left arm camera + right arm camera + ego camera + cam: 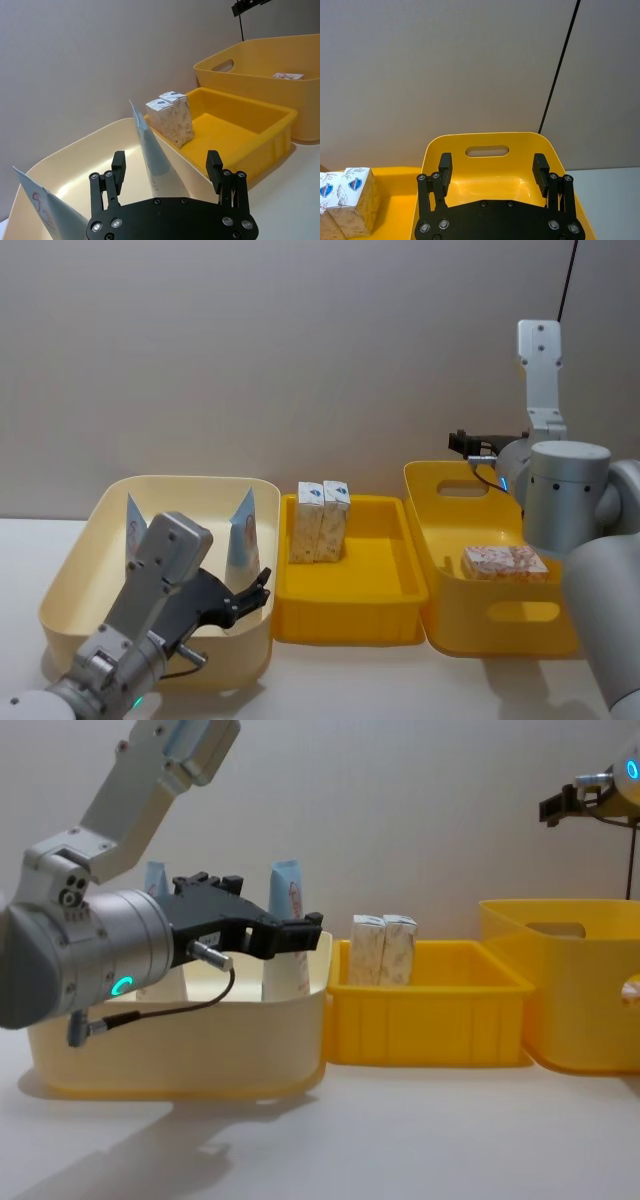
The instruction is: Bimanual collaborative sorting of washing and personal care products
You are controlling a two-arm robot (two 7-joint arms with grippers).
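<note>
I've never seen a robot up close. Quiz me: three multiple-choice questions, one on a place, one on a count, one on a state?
1. Where do the two upright cartons stand? A cream bin; B middle yellow tray; C right yellow bin.
2. How many tubes stand in the cream bin? A one; B two; C four.
3. The left gripper is: A open, empty; B shut on a tube; C shut on a carton.
Answers: B, both stand inside it; B, two tips rise there; A, fingers apart, gripping nothing.
</note>
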